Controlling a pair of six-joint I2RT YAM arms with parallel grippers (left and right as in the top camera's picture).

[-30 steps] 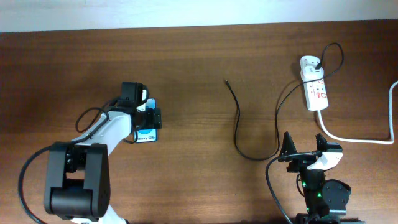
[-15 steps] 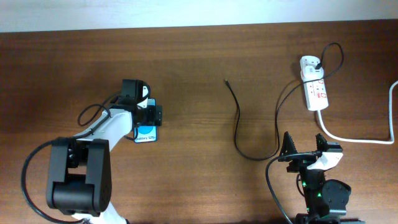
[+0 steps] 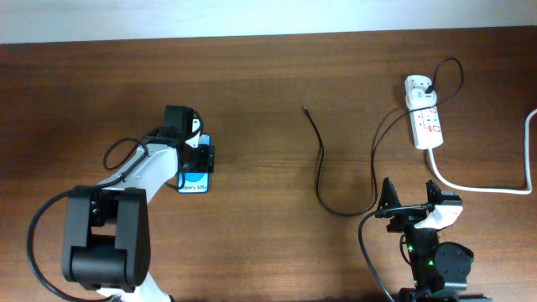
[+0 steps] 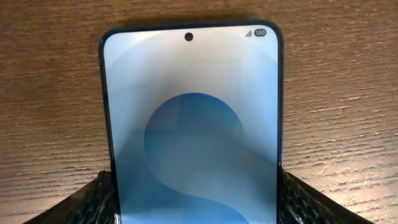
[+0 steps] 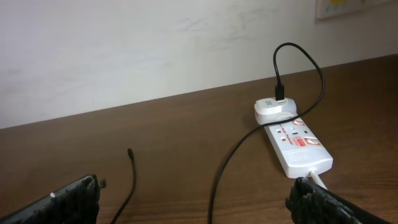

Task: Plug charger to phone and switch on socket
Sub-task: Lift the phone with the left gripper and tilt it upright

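Closest to me on my left side, my left gripper (image 3: 200, 159) is down over the phone (image 4: 193, 112), which lies flat on the wooden table (image 3: 268, 67) with its screen up. My two black fingers (image 4: 93, 202) stand one at each long edge of the phone, right against its sides. They press it between them. The screen is lit pale blue with a darker blue round shape in the middle. Its far end has a small camera dot and a battery mark in the corner.

On my right side, my right gripper (image 3: 411, 201) is held level, well above the front edge of the table with its fingers (image 5: 62, 202) spread wide and nothing between them.

Beyond it lies the charger cable (image 3: 319, 159), thin and black, loose on the wood. It curls in a loop just ahead of my right gripper. One end runs out to a small free plug tip (image 3: 304, 108) near the middle of the table, well apart from the phone. The other end sweeps right and arcs up into a white block (image 5: 273, 109) that is plugged into the far end of the power strip (image 5: 298, 146).

The strip is white and oblong, far right on the table, with red markings on top. Its thick white cord (image 3: 487, 189) leaves the near end and bends off to the right. Behind the table stands a pale wall (image 5: 155, 50).
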